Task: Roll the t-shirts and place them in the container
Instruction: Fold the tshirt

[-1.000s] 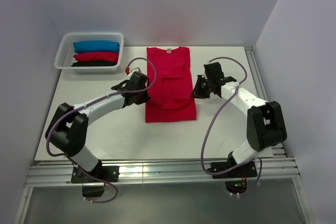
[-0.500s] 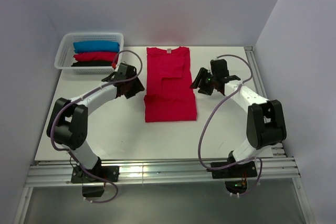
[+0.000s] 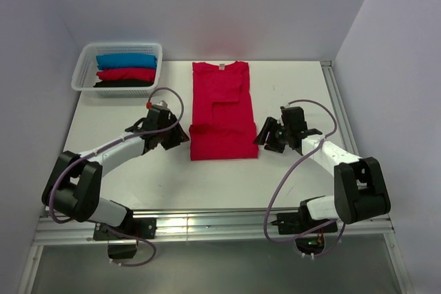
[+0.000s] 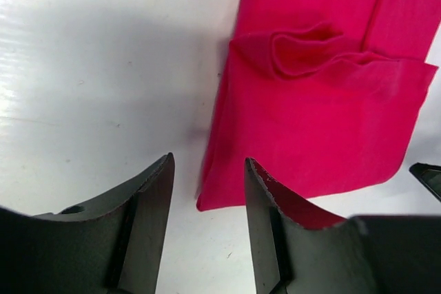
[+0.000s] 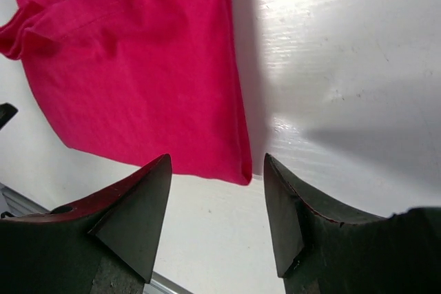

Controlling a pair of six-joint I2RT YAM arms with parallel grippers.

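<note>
The crimson-red t-shirt [image 3: 220,105] lies flat mid-table, folded into a long strip with its neck label at the far end. My left gripper [image 3: 182,140] is open at its near left corner, and my right gripper [image 3: 263,140] is open at its near right corner. In the left wrist view the shirt [image 4: 317,135] has that corner just ahead of the open gripper [image 4: 207,191]. In the right wrist view the shirt [image 5: 138,67] has its corner between the tips of the open gripper [image 5: 217,184]. Neither gripper holds cloth.
A white lattice basket [image 3: 80,74] stands at the far left, holding a rolled blue shirt [image 3: 126,61], a red one [image 3: 126,74] and a black one [image 3: 124,83]. A metal rail [image 3: 335,101] runs along the table's right edge. Walls close in the back and both sides.
Both grippers have moved toward me along the shirt's sides, from about its middle to its near corners. The shirt's near fold, held at both sides and sagging before, now lies released and straight across.
</note>
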